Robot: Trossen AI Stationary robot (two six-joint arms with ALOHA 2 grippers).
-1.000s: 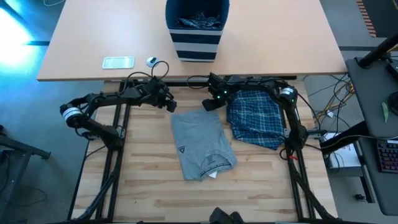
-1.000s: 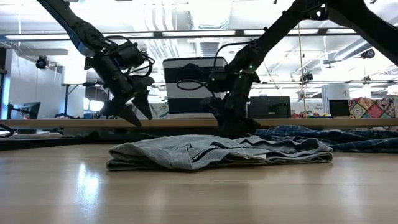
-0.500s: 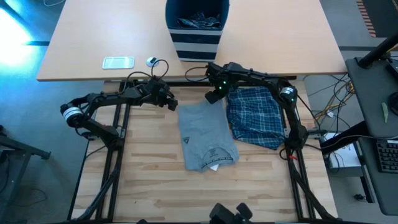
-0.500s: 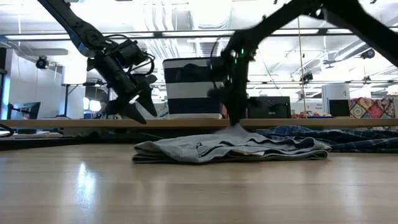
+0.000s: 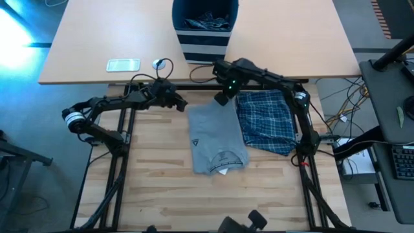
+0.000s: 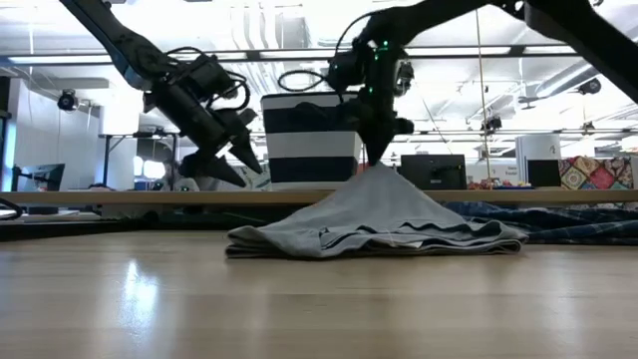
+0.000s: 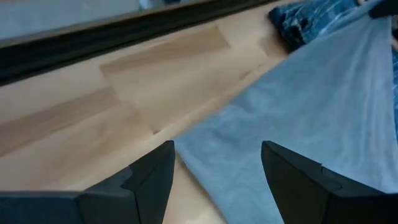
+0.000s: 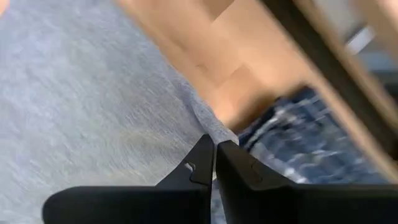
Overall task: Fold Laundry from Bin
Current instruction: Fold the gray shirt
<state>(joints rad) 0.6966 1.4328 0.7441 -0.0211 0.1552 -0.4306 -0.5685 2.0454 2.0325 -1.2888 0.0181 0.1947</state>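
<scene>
right gripper [image 5: 222,100] clenched on tee [image 5: 217,139] edge at 12 o'clock; lift slow, pull flat. left gripper [image 5: 182,103] open.

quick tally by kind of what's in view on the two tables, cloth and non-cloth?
Grey T-shirt: 1, far edge pinched and lifted by the right tool
Plaid garment: 1, flat beside it
Striped bin: 1, dark cloth inside, pieces not countable
Phone: 1
Small round white item: 1
Total: 5
</scene>
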